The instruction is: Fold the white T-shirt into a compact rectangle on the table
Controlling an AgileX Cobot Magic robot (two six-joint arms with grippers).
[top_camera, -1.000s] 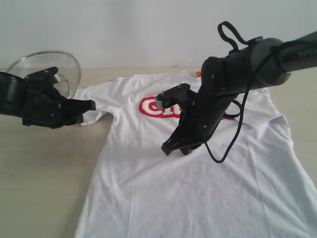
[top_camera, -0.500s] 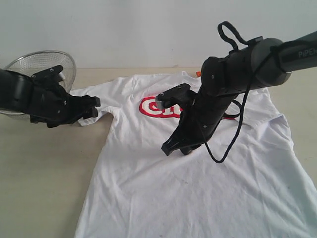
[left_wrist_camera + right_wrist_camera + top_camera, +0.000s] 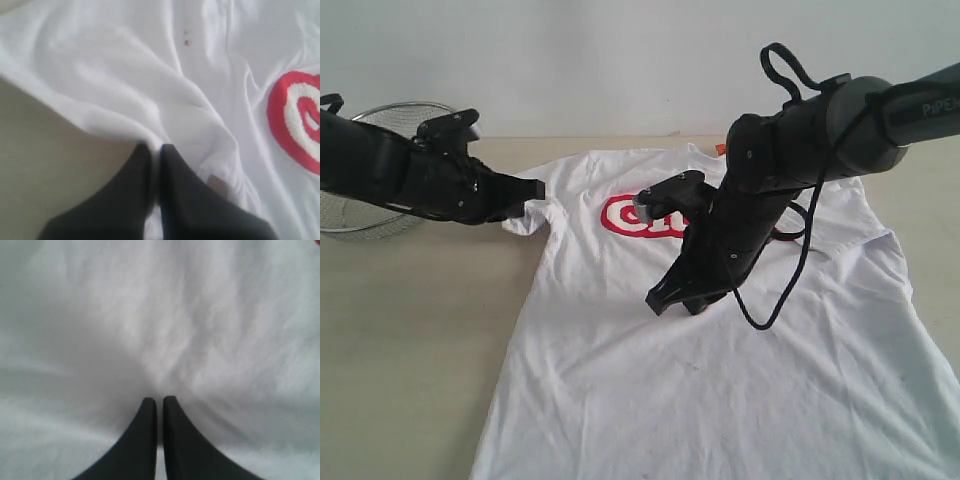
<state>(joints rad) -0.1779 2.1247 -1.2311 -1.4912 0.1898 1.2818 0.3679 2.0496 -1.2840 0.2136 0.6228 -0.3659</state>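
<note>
White T-shirt (image 3: 720, 380) lies front-up, mostly flat on the counter (image 3: 410, 330), with red lettering on the chest. Left gripper (image 3: 534, 188): jaws closed, pinching the sleeve edge, cloth bunched at the tips. Right gripper (image 3: 662, 299): jaws closed, tips down on the cloth just below the lettering; can't tell if any fabric is pinched. Wire-mesh basket (image 3: 365, 222) sits far left, partly hidden by the left arm, clear of the shirt.

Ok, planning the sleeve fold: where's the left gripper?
Exterior view, left side: the left gripper is shut on the white T-shirt sleeve, right of the wire-mesh basket.
</note>
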